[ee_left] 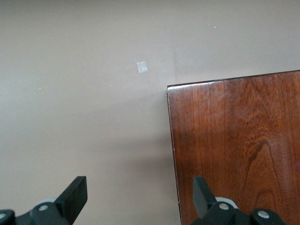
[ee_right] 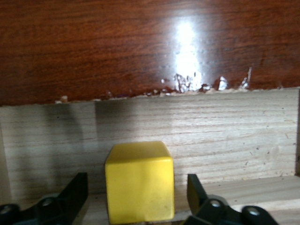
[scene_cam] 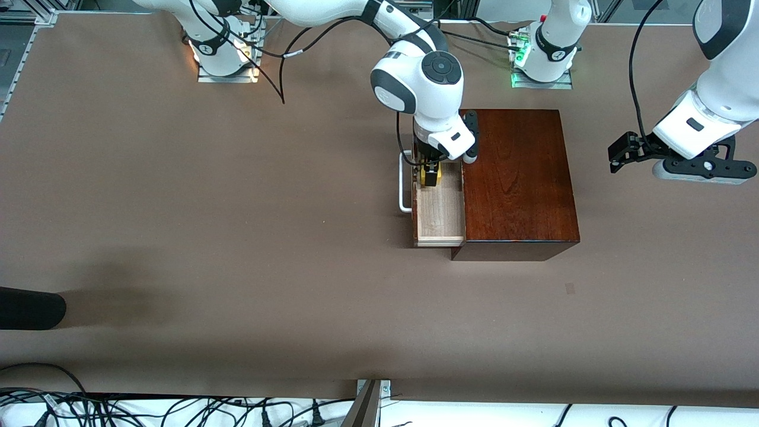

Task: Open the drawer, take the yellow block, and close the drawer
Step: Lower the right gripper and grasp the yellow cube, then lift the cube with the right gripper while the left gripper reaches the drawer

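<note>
In the far half of the table we see the dark wooden box (scene_cam: 519, 184), w/ its one drawer (scene_cam: 440, 204) pulled out toward the right arm's end of the table, pale wood inside and the white bar handle (scene_cam: 405, 182) on its front. Inside the drawer, at the end farther from the front camera, sits the yellow block (ee_right: 139, 182), resting on the drawer floor. Our right gripper (scene_cam: 431, 168) is lowered into the drawer around it: in the right wrist view the fingers (ee_right: 75, 192) stand spread on both sides of the block, w/ a gap on each side, so nothing is pinched yet. Our left gripper (scene_cam: 624, 153) hangs over bare table beside the box, toward the left arm's end; its jaws are spread too and hold nothing, so we judge this arm waits. We think the step in hand is the grasp. What could go wrong: the block is not fully centered btw. the fingers, so one finger may touch first and push or turn the block; a grip too high may let it slip when lifting; and the fingers are close to the drawer walls, so a sideways move could drag the drawer. Count: 1 box, 1 drawer, 1 handle, 1 yellow block, 2 grippers.
</note>
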Robot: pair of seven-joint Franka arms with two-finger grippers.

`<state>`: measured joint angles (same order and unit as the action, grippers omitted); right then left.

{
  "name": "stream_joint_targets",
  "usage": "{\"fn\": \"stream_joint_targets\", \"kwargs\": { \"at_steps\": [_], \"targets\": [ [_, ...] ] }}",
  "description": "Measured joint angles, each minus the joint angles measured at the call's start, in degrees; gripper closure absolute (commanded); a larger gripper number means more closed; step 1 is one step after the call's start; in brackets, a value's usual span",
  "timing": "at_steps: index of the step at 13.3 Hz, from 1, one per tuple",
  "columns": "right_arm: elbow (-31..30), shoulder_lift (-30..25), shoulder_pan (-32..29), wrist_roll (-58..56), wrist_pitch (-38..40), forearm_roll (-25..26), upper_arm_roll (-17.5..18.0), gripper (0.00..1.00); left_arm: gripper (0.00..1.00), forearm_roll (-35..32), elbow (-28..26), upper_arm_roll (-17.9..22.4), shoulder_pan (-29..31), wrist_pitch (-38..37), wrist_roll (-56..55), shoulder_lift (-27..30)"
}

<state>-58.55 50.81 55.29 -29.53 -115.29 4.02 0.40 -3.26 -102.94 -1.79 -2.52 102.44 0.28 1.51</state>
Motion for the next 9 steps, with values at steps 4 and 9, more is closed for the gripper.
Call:
{"fn": "stream_joint_targets", "kwargs": {
  "at_steps": [4, 9],
  "targets": [
    [0.2, 0.0, 0.0, -0.2, 0.0, 0.0, 0.0, 1.00, 0.00, 0.0, 0.0, 0.0, 0.0, 0.0, 0.0, -0.1],
    [1.7, -0.4, 0.0, -0.2, 4.0, 0.0, -0.1, 1.00, 0.00, 0.0, 0.1, 0.0, 0.0, 0.0, 0.0, -0.2]
  ]
}}
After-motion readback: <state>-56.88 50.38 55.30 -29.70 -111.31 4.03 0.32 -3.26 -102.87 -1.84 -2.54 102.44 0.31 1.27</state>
